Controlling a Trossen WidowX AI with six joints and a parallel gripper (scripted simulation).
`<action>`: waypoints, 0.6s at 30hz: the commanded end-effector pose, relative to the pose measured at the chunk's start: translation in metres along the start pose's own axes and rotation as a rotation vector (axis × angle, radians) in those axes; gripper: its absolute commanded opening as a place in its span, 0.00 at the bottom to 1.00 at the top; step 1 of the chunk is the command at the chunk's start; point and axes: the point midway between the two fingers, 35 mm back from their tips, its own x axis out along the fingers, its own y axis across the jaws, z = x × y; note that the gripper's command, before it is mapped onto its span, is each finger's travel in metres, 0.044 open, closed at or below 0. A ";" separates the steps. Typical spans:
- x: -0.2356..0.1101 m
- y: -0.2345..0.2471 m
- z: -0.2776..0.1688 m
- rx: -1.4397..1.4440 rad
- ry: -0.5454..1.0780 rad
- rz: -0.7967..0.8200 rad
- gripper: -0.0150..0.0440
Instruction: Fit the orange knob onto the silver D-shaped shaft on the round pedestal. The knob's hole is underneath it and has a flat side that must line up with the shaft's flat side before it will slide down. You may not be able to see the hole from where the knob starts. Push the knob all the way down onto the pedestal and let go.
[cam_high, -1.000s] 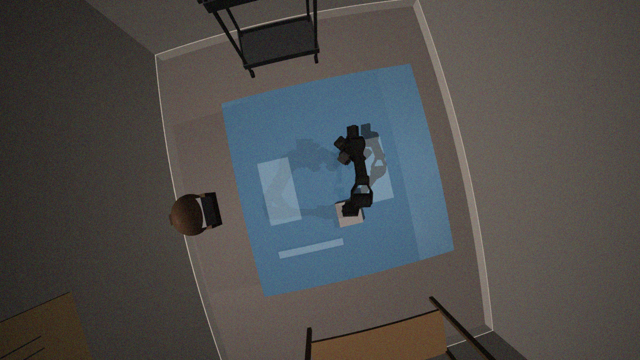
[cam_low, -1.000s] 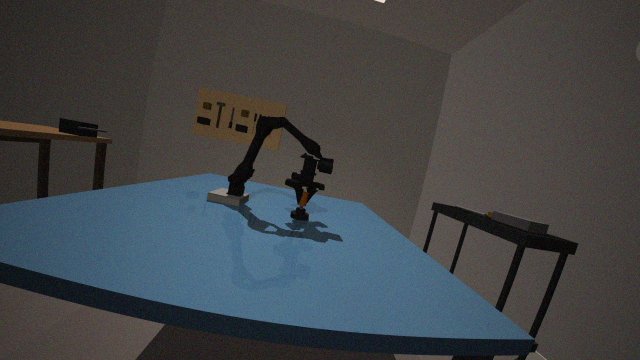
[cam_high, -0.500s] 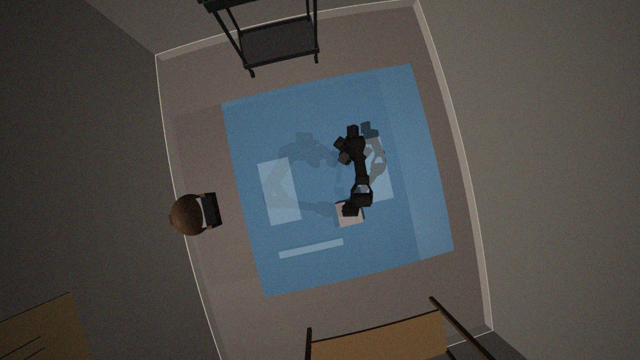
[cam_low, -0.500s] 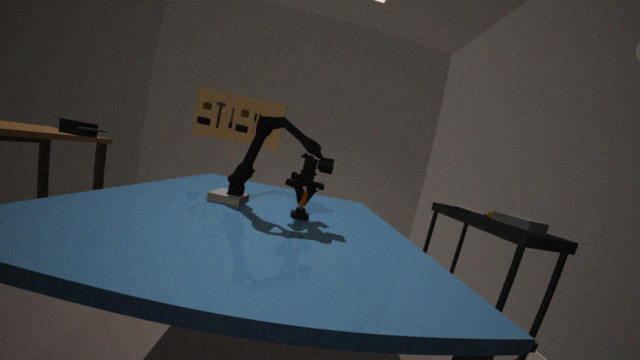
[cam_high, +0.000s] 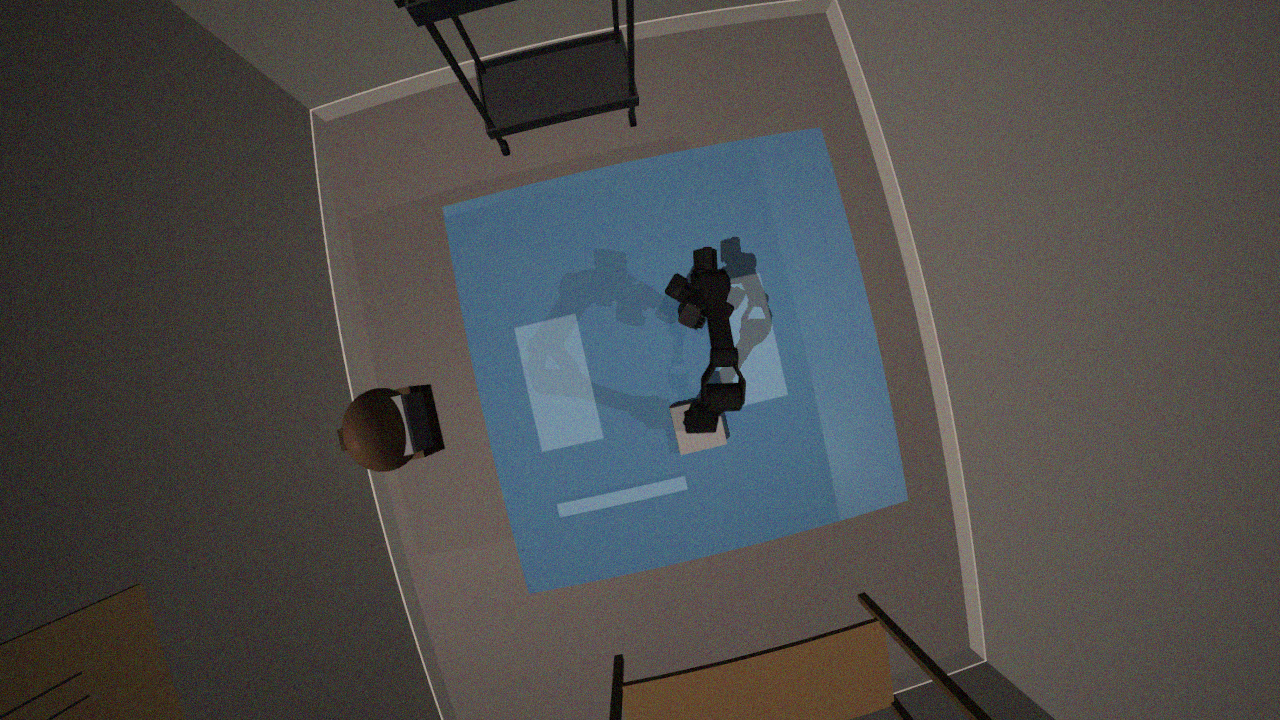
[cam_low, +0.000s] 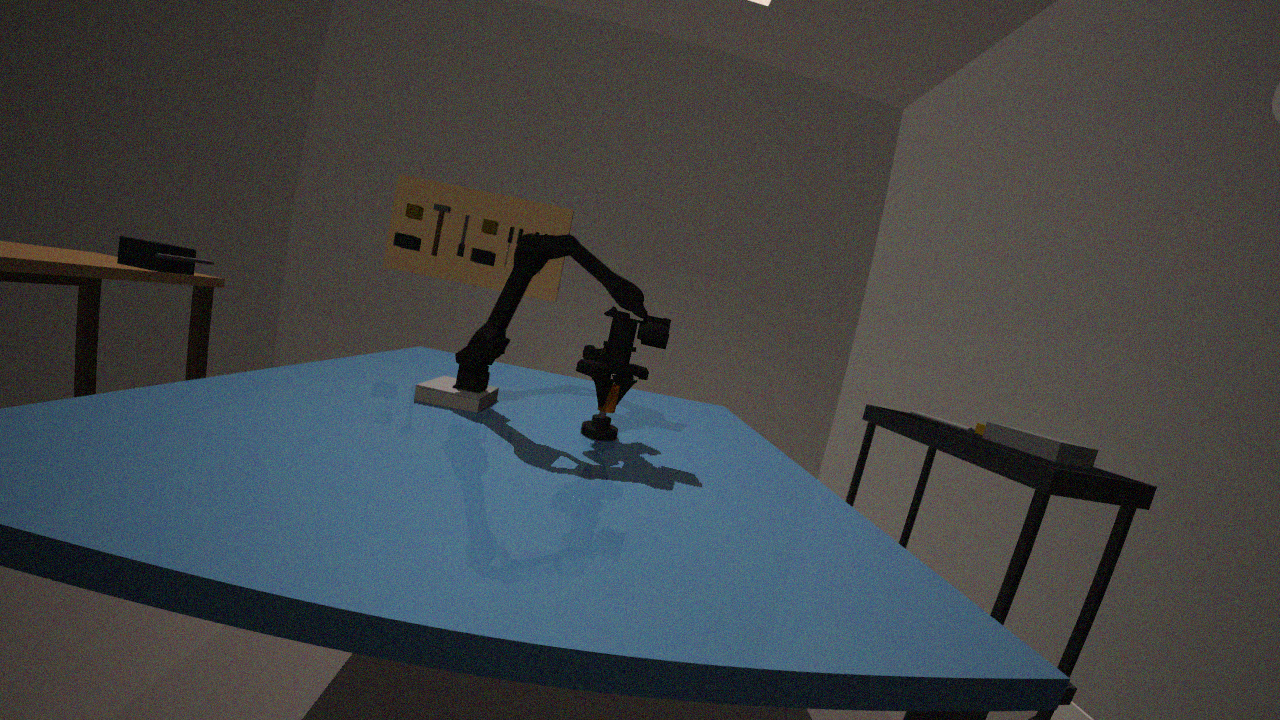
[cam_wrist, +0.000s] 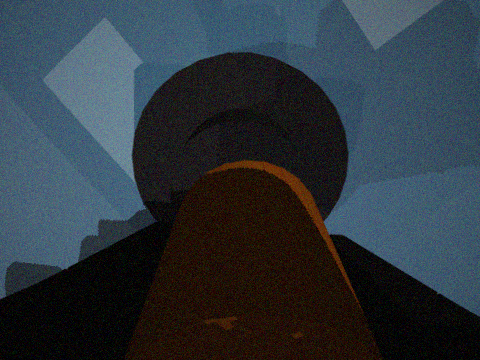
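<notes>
- The orange knob (cam_wrist: 250, 294) is clamped between the fingers of the gripper (cam_low: 611, 391) and is held end-down directly over the round pedestal (cam_wrist: 240, 134), so that its underside faces the shaft.
- In the wrist view the knob's far end is seen overlapping the pedestal's lower half, towards 6 o'clock of the disc; this placement is judged to be a line-up for the descent.
- In the exterior view the knob (cam_low: 610, 396) is seen just above the pedestal (cam_low: 599, 428); whether it is already touching the shaft cannot be told, and it is not seated on the pedestal.
- The silver D-shaped shaft is hidden behind the knob, and the knob's hole is not visible, so the match of the two flats cannot be checked; possibly a turn about the vertical is still needed before the knob will slide.
- The pedestal stands on the blue worktop (cam_low: 268, 465), at about 12 o'clock from the arm's pale base plate (cam_high: 699, 437) in the top view, with the arm (cam_high: 717, 331) stretched out between them.
- No containers are seen on the worktop; only pale patches of light and the arm's shadows lie around the pedestal.
- Beyond the worktop, a dark side table (cam_low: 1011, 452) carrying a grey box (cam_low: 1038, 442) is seen, well apart from the work.
</notes>
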 end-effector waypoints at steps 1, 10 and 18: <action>0.000 -0.002 -0.002 -0.008 0.003 -0.007 0.25; -0.004 -0.002 -0.001 -0.008 0.003 -0.007 0.25; -0.006 0.000 0.002 -0.207 0.003 -0.007 0.25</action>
